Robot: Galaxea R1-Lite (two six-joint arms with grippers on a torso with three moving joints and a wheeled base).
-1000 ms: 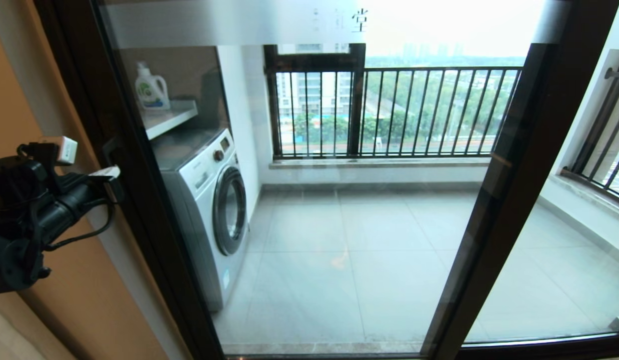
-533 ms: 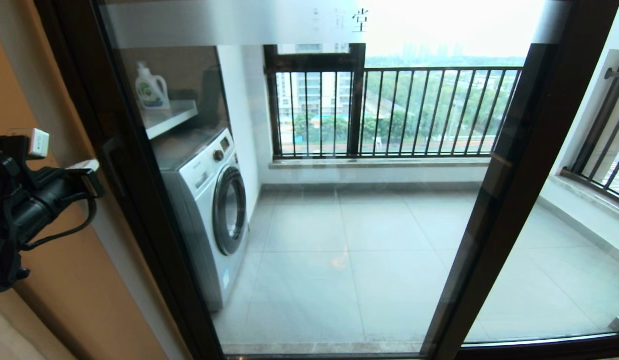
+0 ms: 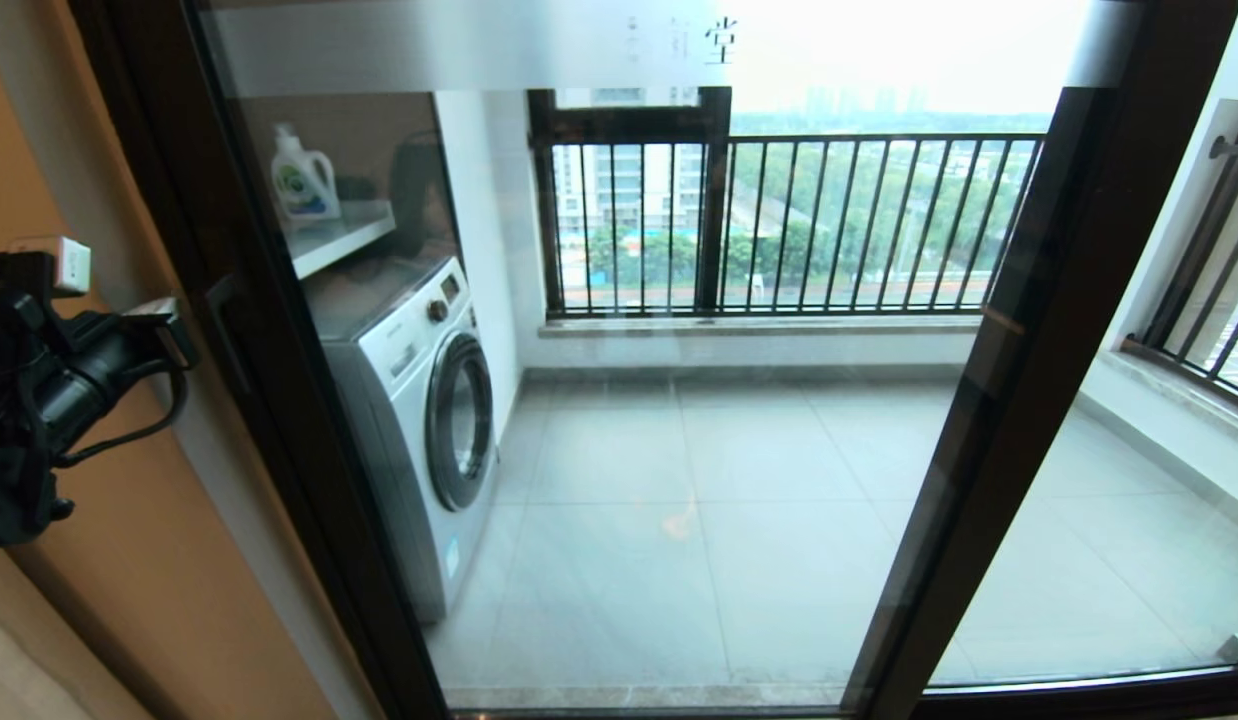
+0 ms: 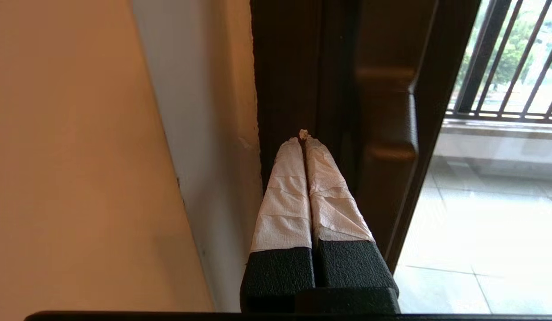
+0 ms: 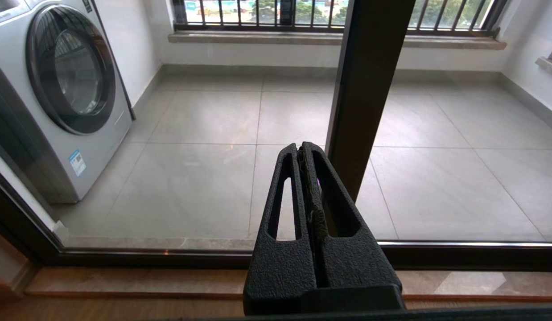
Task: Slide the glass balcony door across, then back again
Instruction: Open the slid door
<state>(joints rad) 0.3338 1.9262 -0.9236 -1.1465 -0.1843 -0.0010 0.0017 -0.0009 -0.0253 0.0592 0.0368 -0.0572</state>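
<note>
Head view shows one glass balcony door [image 3: 619,420] filling the opening, its left frame stile set against the wall jamb, with one short black handle [image 3: 224,325] on that stile. One left gripper [image 3: 164,325] hangs just left of the handle, apparently clear of it, though the angle is poor. Its two tape-wrapped fingers [image 4: 285,196] are pressed together, holding nothing. One right gripper [image 5: 305,154] sits low before the glass, its two black fingers likewise closed and empty. Beyond the glass stand one washing machine [image 3: 419,410] and one detergent bottle [image 3: 304,180].
</note>
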